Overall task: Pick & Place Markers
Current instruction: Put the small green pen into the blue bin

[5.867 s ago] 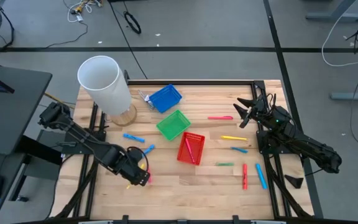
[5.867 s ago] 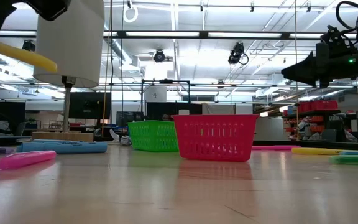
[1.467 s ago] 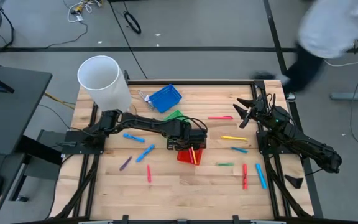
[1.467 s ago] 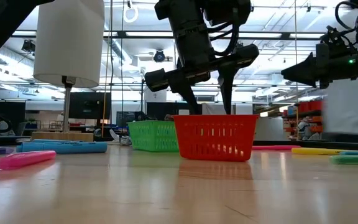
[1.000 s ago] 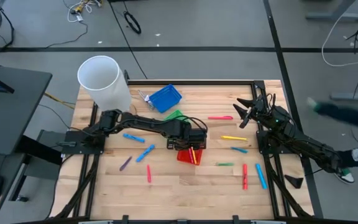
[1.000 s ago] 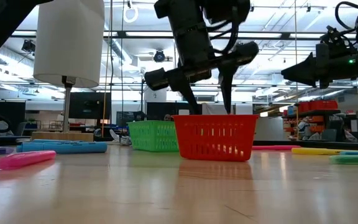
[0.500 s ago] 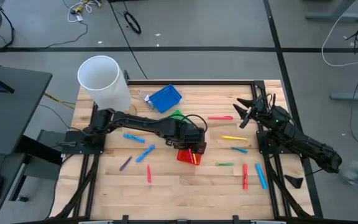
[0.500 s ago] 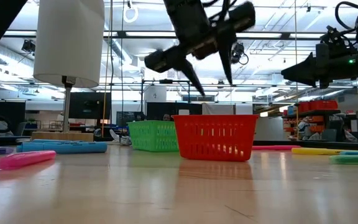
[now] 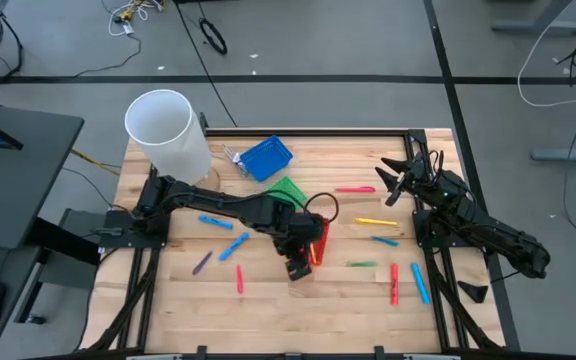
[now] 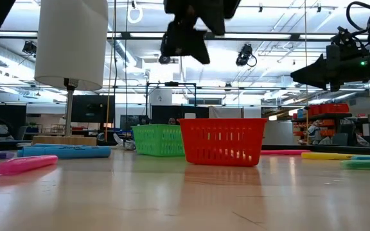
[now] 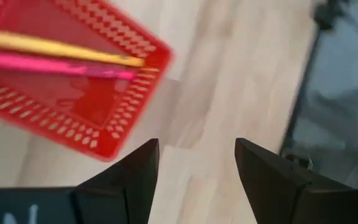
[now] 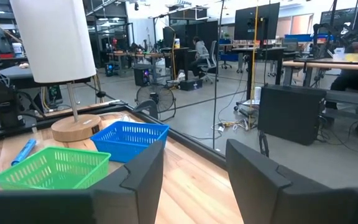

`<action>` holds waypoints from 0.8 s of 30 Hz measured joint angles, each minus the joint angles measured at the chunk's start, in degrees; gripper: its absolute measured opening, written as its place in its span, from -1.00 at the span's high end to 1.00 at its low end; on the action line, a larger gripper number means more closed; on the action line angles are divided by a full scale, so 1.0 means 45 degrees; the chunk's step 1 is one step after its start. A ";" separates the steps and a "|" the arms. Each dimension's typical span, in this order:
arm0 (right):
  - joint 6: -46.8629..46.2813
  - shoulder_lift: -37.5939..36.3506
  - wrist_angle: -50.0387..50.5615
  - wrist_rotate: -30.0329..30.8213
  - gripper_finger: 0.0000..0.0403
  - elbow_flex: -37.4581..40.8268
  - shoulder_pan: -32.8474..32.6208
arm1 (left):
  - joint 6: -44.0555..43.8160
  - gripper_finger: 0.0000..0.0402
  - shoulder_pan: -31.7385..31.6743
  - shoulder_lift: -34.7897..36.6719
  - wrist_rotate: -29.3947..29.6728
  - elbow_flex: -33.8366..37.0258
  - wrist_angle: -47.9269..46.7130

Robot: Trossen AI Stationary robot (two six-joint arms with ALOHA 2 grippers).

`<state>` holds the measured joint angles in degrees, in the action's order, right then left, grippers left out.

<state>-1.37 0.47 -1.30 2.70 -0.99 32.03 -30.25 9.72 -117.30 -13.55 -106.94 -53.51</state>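
Observation:
My left gripper (image 9: pixel 298 268) hangs open and empty above the table, just near-left of the red basket (image 9: pixel 317 238). Its wrist view looks down on the red basket (image 11: pixel 73 93), where a yellow marker (image 11: pixel 61 48) and a pink marker (image 11: pixel 55 64) lie side by side on the bottom. Other markers lie flat on the table: blue (image 9: pixel 211 221), blue (image 9: pixel 233 246), purple (image 9: pixel 201 263) and red (image 9: pixel 239 279) on the left; pink (image 9: pixel 353 188), yellow (image 9: pixel 376 221), green (image 9: pixel 361 264) and red (image 9: pixel 394 283) on the right. My right gripper (image 9: pixel 390 181) waits open at the far right.
A green basket (image 9: pixel 282 190) and a blue basket (image 9: pixel 266 157) stand behind the red one. A tall white cylinder on a wooden base (image 9: pixel 168 135) stands at the far left corner. Bare wood lies along the near edge (image 9: pixel 308 320).
My left gripper has risen out of the red basket, moved toward the table's near edge and rolled about its own axis, staying open. The markers in the basket have stayed where they lay.

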 joint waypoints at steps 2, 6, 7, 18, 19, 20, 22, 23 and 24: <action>-0.0003 0.0002 0.0005 -0.0036 0.13 0.0001 0.0000 | 0.1017 -0.09 0.0124 0.0158 -0.0273 0.0000 -0.0570; -0.0003 0.0004 0.0005 -0.0036 0.13 0.0000 0.0005 | 0.2671 -0.09 0.0389 0.0302 -0.0515 -0.0001 -0.1552; -0.0004 0.0000 0.0002 -0.0034 0.13 0.0000 0.0002 | 0.3036 -0.09 0.0461 0.0321 -0.0496 0.0005 -0.1823; -0.0004 0.0000 0.0005 -0.0034 0.13 0.0000 0.0000 | 0.5648 -0.09 0.1161 0.0346 -0.0586 0.0000 -0.3677; -0.0004 0.0000 0.0005 -0.0034 0.13 0.0002 0.0002 | 0.5654 -0.09 0.1193 0.0342 -0.0582 0.0000 -0.3689; -0.0001 0.0005 0.0005 -0.0034 0.13 0.0002 0.0004 | 0.5668 -0.09 0.1223 0.0342 -0.0582 0.0000 -0.3684; 0.0000 0.0000 0.0005 -0.0034 0.13 0.0000 0.0000 | 0.5686 -0.09 0.1262 0.0342 -0.0586 0.0000 -0.3689; 0.0000 0.0000 0.0005 -0.0034 0.13 0.0000 0.0005 | 0.5686 -0.09 0.1262 0.0342 -0.0587 0.0000 -0.3689; 0.0000 0.0005 0.0005 -0.0034 0.13 0.0004 0.0000 | 0.5682 -0.09 0.1262 0.0342 -0.0584 0.0000 -0.3689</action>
<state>-1.37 0.49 -1.28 2.55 -0.97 32.03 -4.69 15.40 -115.77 -16.18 -106.94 -70.11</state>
